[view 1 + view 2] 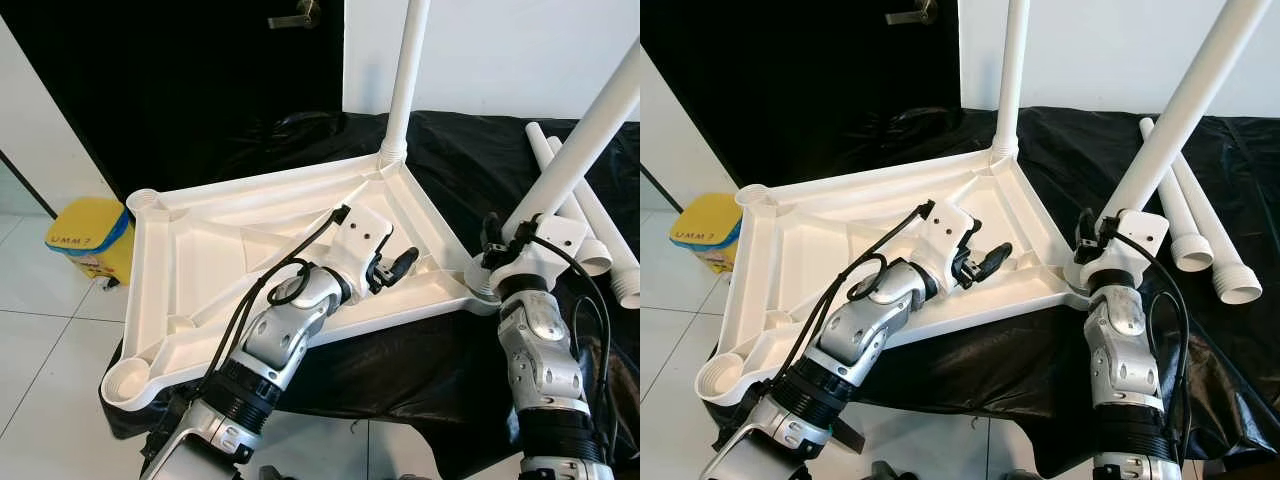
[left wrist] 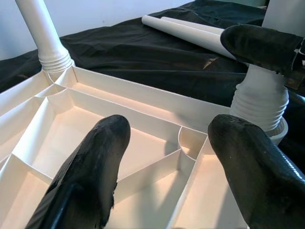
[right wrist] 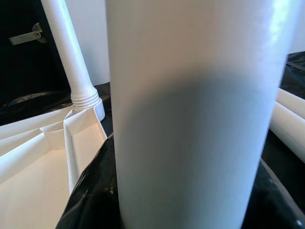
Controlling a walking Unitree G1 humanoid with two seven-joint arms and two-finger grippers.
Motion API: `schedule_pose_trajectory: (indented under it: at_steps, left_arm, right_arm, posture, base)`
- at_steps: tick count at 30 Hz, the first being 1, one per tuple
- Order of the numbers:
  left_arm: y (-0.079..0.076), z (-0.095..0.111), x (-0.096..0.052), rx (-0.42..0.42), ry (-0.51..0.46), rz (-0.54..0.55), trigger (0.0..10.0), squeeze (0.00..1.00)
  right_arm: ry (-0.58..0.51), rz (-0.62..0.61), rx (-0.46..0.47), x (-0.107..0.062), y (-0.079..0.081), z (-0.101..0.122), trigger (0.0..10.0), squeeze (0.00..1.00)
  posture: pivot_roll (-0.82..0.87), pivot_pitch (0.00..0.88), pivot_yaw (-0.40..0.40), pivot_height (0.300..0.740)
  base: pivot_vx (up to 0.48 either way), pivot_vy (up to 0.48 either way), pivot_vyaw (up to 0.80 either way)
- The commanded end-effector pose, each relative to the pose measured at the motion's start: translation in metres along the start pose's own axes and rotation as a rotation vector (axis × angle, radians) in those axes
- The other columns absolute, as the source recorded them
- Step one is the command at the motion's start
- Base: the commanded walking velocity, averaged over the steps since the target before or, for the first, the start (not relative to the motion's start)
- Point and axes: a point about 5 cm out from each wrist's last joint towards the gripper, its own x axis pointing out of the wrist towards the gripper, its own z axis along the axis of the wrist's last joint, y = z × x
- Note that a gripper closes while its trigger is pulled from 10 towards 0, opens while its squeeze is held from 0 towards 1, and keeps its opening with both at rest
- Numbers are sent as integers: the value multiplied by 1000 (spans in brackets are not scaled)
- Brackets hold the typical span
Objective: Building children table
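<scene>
Right hand (image 1: 500,240) grips white leg (image 1: 585,135); left hand (image 1: 395,268) spread open.

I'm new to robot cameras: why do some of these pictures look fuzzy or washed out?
Right wrist view: the white plastic table leg sits so close it is soft, with bright glare along one edge. Left wrist view: the left gripper fingers look blurred. Left eye view: sharp, evenly lit upturned white plastic tabletop.

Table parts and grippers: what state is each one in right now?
Tabletop: upside down on black sheet.
Far leg: upright in its corner socket.
Near leg: tilted at its socket, held.
Spare legs: lying loose.
Left gripper: jaws open over tabletop.
Right gripper: shut on near leg.
</scene>
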Motion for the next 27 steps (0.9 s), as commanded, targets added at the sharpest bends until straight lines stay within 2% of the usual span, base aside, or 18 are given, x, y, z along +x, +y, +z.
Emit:
schedule_pose_trajectory:
  at_steps: [1,15,21,24,27]
  left_arm:
    - [-6,-2,-2,9,-5,-76,10000,0]
    - [-7,-2,-3,16,0,-82,10000,0]
    - [-9,-2,-2,18,0,-93,10000,0]
    - [-9,-2,-2,19,0,-94,10000,0]
    - [-8,0,-3,18,-4,-96,10000,0]
  right_arm:
    - [182,-44,1,-14,-11,-38,10000,0]
    - [193,-18,-14,-28,-14,-46,10000,0]
    - [104,106,-102,-32,-2,-43,10000,0]
    - [85,130,-124,-33,1,-42,10000,0]
    - [4,199,-183,-39,9,-38,10000,0]
  posture:
    - [-204,87,59,740]
    - [-207,95,68,740]
    - [-207,96,73,740]
    - [-207,96,73,740]
    - [-205,96,79,740]
  base:
    - [0,0,0]
    - [0,0,0]
    - [0,0,0]
    - [0,0,0]
    - [0,0,0]
